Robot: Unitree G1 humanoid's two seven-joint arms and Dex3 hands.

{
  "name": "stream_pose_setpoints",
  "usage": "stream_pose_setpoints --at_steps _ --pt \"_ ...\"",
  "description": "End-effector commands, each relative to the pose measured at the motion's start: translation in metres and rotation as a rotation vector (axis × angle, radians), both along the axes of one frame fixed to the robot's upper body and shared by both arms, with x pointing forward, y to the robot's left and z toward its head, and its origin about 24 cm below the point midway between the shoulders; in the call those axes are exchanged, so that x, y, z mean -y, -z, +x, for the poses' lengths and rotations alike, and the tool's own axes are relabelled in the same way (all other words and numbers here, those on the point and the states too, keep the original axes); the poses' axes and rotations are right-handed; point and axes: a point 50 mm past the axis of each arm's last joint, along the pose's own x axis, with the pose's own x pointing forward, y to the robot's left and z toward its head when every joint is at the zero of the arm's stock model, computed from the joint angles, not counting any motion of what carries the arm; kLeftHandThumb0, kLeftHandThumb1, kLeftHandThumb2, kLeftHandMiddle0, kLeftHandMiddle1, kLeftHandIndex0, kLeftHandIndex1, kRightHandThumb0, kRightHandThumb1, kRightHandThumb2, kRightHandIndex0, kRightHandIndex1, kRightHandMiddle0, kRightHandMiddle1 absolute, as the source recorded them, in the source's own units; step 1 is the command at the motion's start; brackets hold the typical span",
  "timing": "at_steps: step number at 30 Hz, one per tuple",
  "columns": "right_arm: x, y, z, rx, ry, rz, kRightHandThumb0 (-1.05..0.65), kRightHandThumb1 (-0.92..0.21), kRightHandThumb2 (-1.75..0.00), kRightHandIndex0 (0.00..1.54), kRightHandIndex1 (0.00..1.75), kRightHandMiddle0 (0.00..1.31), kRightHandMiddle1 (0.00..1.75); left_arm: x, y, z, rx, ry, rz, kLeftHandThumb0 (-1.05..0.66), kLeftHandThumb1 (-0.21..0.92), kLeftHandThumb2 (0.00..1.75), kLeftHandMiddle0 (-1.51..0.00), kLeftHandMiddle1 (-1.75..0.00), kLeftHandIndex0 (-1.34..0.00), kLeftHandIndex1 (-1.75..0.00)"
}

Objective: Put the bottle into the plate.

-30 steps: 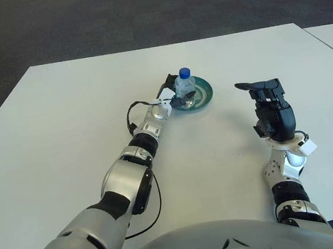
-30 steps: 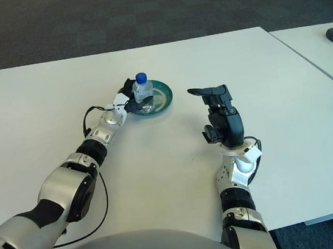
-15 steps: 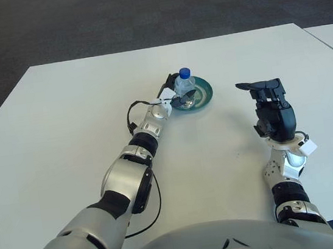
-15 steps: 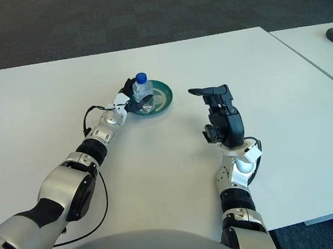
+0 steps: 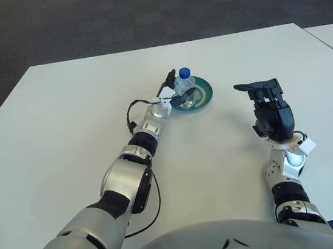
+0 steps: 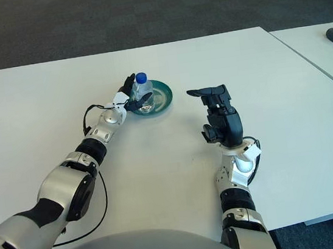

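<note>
Bottle stands upright in green plate. We see left hand beside it w/ fingers spread apart, not gripping. Right hand is off to the right, fingers loose, holding nothing.

Around the plate: bare worktop on the far side and on the right side.
On the plate: bottle upright, filling its left part.
Left of the plate: left robot hand close at the bottle, fingers spread, blocking this side.
Between plate and right robot hand: open strip of worktop.
Near edge: both forearms across it.
</note>
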Motion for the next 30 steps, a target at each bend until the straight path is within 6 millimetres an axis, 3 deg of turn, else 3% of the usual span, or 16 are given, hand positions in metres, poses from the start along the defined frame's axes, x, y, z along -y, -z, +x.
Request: stream_pose_setpoints --at_steps 1,30 --pt "-0.022 0.082 -0.072 -0.395 0.080 0.220 -0.68 -0.78 -0.58 0.46 1.10 0.17 1.26 -0.005 -0.019 0.008 0.119 -0.018 0.010 -1.05 0.92 0.37 0.00 0.00 0.00 0.00" --pt "0.000 0.088 -0.064 -0.442 0.078 0.212 -0.68 -0.82 -0.59 0.45 1.10 0.16 1.23 -0.010 -0.019 0.006 0.142 -0.069 -0.094 -1.05 0.92 0.38 0.00 0.00 -0.05 -0.04"
